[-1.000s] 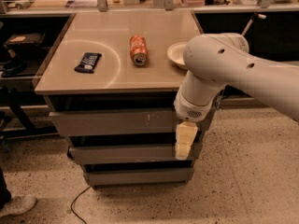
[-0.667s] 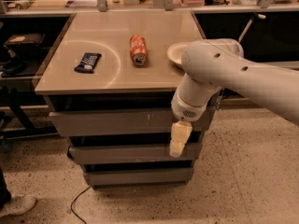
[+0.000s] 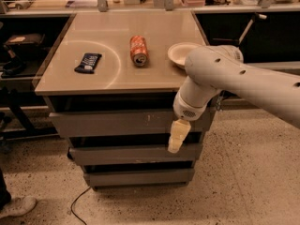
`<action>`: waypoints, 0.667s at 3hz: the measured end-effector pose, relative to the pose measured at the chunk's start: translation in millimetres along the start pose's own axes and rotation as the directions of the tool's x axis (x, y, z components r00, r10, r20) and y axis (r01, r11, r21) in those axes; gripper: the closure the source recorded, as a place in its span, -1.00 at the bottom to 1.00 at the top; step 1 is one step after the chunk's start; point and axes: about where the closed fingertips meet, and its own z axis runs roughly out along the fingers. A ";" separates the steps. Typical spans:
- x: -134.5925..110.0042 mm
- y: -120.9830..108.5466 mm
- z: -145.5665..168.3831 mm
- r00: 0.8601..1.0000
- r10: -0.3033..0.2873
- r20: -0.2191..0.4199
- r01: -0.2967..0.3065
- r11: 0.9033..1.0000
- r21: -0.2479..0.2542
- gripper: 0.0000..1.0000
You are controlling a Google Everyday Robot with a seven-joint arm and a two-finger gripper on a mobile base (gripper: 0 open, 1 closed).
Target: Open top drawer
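The top drawer (image 3: 108,123) is the widest grey front under the tabletop, with small white scuffs right of centre; it stands out a little from the cabinet, with a dark gap above it. Two narrower grey drawer fronts (image 3: 122,154) lie below it. My gripper (image 3: 176,137) hangs from the white arm (image 3: 234,76) in front of the cabinet's right part, its pale fingers pointing down across the top drawer's lower edge and over the middle drawer front.
On the tabletop (image 3: 117,74) lie a dark snack packet (image 3: 87,62), an orange can (image 3: 138,50) on its side and a pale bowl (image 3: 183,53). A cable (image 3: 77,201) lies on the speckled floor. A shoe (image 3: 16,206) is at lower left. Benches stand behind.
The arm and gripper have shifted slightly left and closer to the drawer fronts. The drawers look unchanged.
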 end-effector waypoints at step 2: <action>18.3 -30.5 27.9 0.998 0.052 -0.017 -0.052 0.999 0.011 -1.00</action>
